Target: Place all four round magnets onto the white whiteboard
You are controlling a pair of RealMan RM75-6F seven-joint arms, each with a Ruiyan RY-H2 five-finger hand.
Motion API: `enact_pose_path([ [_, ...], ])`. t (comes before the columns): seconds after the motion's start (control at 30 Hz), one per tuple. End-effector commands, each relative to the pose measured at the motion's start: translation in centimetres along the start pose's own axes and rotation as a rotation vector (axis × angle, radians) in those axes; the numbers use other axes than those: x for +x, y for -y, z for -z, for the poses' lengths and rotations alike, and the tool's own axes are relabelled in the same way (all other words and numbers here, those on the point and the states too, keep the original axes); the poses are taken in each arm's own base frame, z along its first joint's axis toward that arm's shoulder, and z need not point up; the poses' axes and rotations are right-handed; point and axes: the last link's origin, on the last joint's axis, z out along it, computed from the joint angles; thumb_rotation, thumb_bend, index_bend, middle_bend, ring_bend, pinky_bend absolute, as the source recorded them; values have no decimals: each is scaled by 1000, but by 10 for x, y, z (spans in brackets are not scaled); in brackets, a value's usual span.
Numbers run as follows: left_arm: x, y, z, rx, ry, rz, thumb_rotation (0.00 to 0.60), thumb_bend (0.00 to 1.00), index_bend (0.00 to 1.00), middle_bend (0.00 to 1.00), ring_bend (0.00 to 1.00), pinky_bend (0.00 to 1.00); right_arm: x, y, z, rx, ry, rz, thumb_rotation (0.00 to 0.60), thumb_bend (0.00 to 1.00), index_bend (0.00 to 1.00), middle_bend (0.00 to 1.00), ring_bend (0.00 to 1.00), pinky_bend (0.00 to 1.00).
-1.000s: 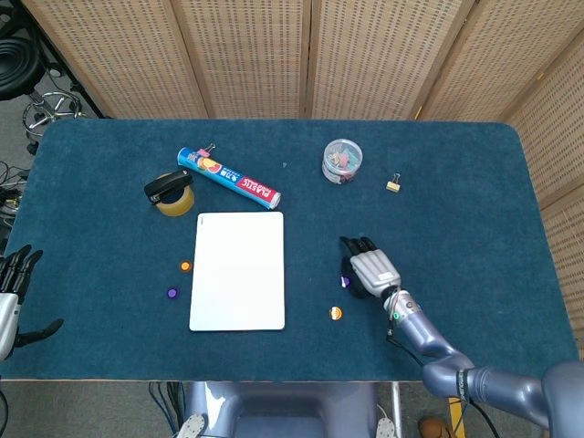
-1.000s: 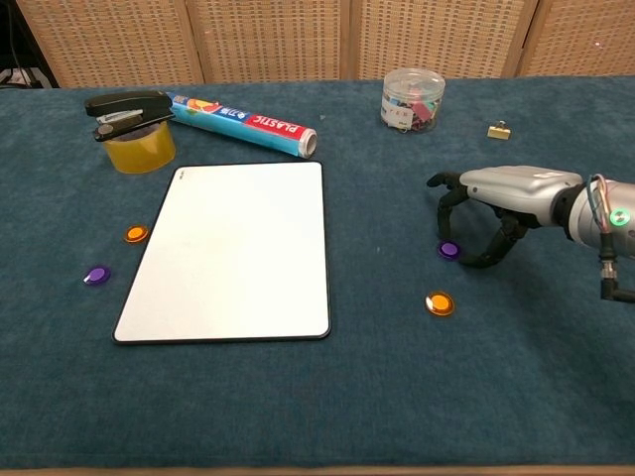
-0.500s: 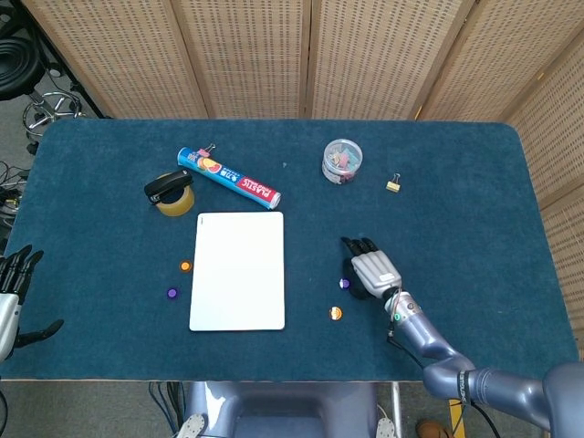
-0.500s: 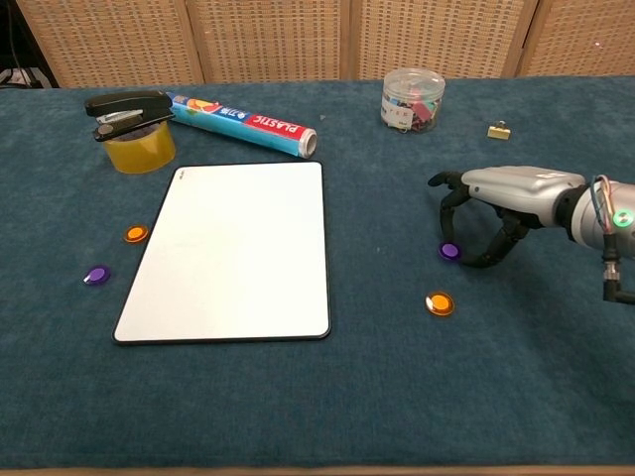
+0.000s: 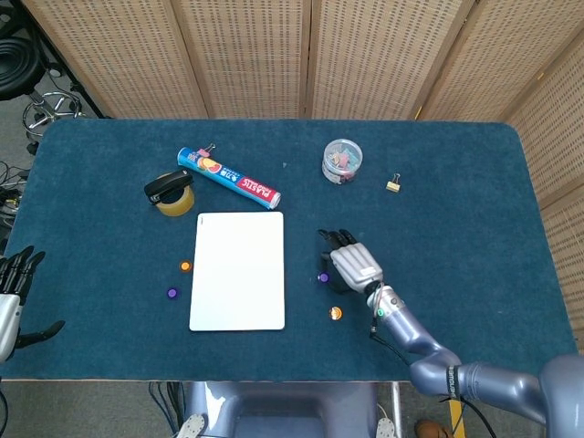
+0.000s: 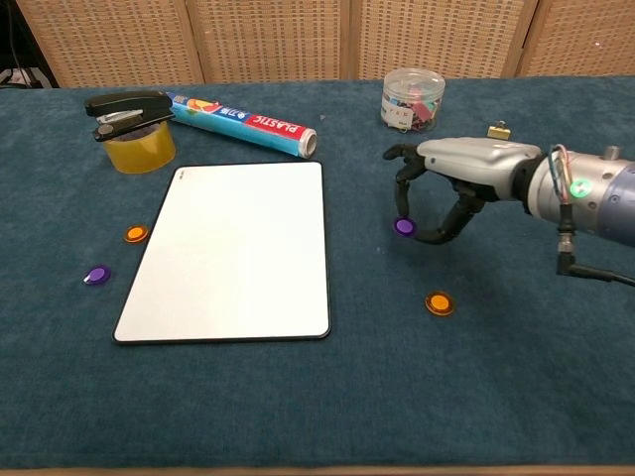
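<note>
The white whiteboard (image 5: 238, 271) (image 6: 233, 248) lies flat at mid-table with nothing on it. My right hand (image 5: 352, 265) (image 6: 451, 183) hovers to its right and pinches a purple magnet (image 5: 323, 277) (image 6: 404, 227) at its fingertips, a short way from the board's right edge. An orange magnet (image 5: 336, 313) (image 6: 439, 302) lies on the cloth just nearer the front. Left of the board lie another orange magnet (image 5: 186, 266) (image 6: 135, 234) and a second purple magnet (image 5: 172, 293) (image 6: 96, 275). My left hand (image 5: 11, 294) hangs at the far left table edge, fingers spread, holding nothing.
Behind the board lie a plastic-wrap roll (image 5: 228, 178) (image 6: 243, 121) and a black stapler on a yellow tape roll (image 5: 171, 192) (image 6: 133, 127). A clear jar of clips (image 5: 341, 161) (image 6: 413, 99) and a gold binder clip (image 5: 393, 185) (image 6: 499, 130) stand at the back right.
My right hand has closed on the purple magnet and carried it left and slightly up, toward the whiteboard's right edge. The other magnets and my left hand have stayed put.
</note>
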Motion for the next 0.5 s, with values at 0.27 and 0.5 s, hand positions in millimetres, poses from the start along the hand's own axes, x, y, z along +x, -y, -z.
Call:
enact_pose_path([
  [0.27, 2, 2, 0, 3, -1, 8, 600, 0, 0, 0, 0, 0, 9, 77, -51, 54, 33, -17, 600, 377, 527, 0, 0, 0],
  [0.5, 5, 4, 0, 7, -5, 19, 600, 0, 0, 0, 0, 0, 8, 110, -73, 46, 59, -23, 600, 377, 529, 0, 0, 0],
])
